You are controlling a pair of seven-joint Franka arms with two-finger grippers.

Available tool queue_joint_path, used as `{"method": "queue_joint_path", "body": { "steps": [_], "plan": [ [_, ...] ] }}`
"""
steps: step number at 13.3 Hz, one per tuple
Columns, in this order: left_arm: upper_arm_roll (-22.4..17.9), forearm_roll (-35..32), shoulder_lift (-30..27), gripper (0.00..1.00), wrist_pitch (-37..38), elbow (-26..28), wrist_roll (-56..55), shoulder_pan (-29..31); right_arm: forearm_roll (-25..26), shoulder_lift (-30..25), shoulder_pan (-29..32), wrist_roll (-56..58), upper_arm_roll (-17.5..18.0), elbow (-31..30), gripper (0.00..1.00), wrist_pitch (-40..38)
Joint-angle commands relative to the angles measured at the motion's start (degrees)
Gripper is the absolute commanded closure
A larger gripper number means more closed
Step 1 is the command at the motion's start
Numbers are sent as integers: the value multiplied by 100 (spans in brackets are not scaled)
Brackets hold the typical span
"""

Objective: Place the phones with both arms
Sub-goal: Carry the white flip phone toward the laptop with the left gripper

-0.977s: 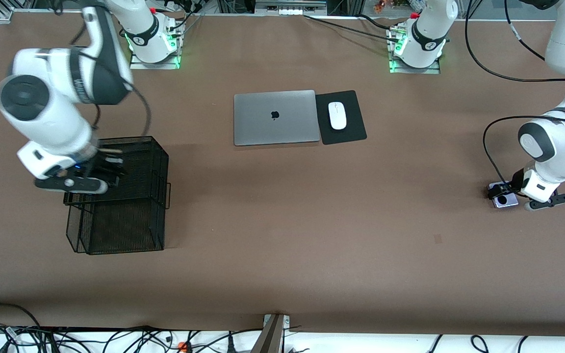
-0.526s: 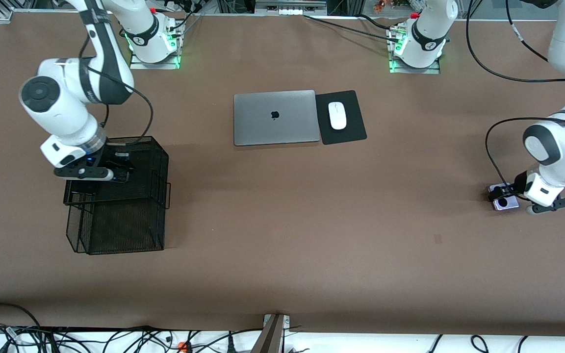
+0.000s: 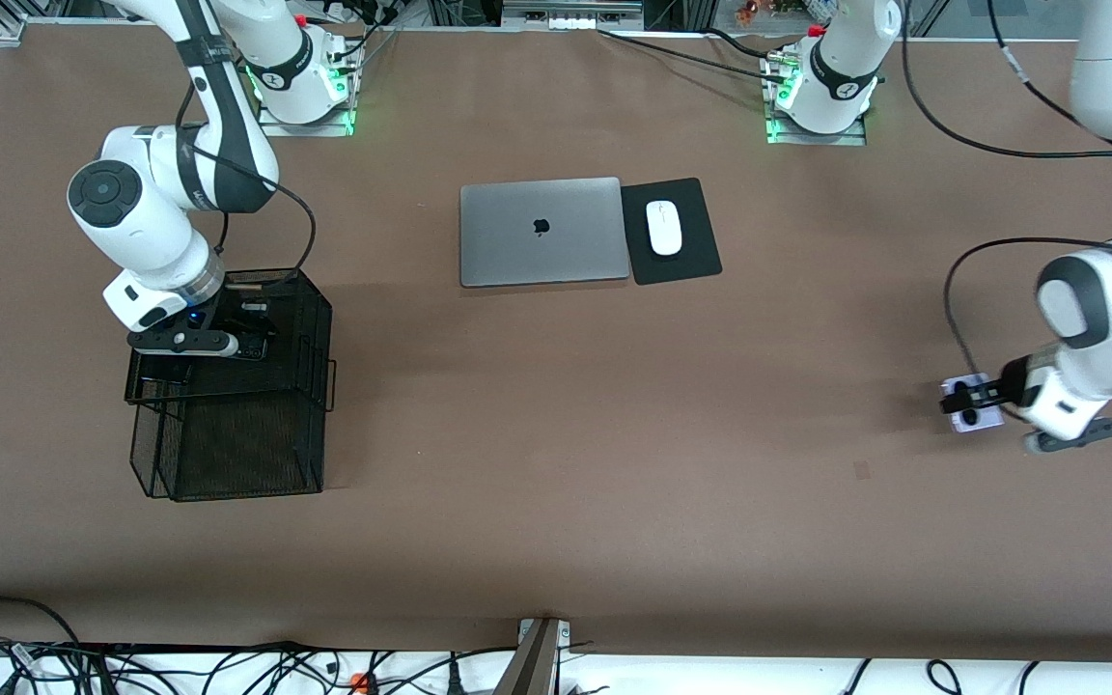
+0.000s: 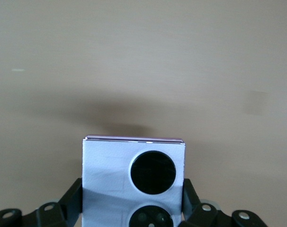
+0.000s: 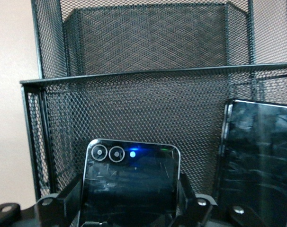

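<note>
Right tool (image 3: pixel 249 340) pinches small black phone (image 5: pixel 129 187) over mesh basket (image 3: pixel 228 454) w/ long phone (image 5: pixel 257 161) inside, prob for dropping in; left tool (image 3: pixel 976 403) grips lilac phone (image 4: pixel 133 182) above table (image 3: pixel 614 434).

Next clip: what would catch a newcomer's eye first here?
The right tool, shut on the small black phone, is over the black mesh rack at the right arm's end of the table, with the long black phone already in the rack. The left tool holds the lilac-white phone lifted above bare table at the left arm's end.
</note>
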State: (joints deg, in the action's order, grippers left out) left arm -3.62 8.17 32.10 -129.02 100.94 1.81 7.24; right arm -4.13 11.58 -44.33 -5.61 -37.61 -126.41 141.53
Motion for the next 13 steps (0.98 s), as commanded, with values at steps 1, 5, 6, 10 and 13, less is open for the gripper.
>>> {"method": "queue_joint_path", "body": {
  "steps": [1, 5, 6, 10, 13],
  "plan": [
    [-86, 88, -107, 97, 281, -4, -486, -747, -342, -7, -41, 139, 8, -15, 11, 138],
    [-95, 88, -81, 100, 316, -13, -1610, -1987, -351, -59, -41, 156, 17, 143, 1, 25],
    [-95, 88, -72, 100, 316, -30, -1892, -2277, -351, -68, -41, 148, 26, 283, 1, -141],
    [-95, 88, 112, 100, 316, -380, -3183, -3226, -351, -24, -50, 104, 26, 1275, 1, -1309],
    [-95, 97, 690, 100, 316, -1143, -3879, -3860, -351, -15, -15, 104, 17, 1707, 1, -1864]
  ]
}}
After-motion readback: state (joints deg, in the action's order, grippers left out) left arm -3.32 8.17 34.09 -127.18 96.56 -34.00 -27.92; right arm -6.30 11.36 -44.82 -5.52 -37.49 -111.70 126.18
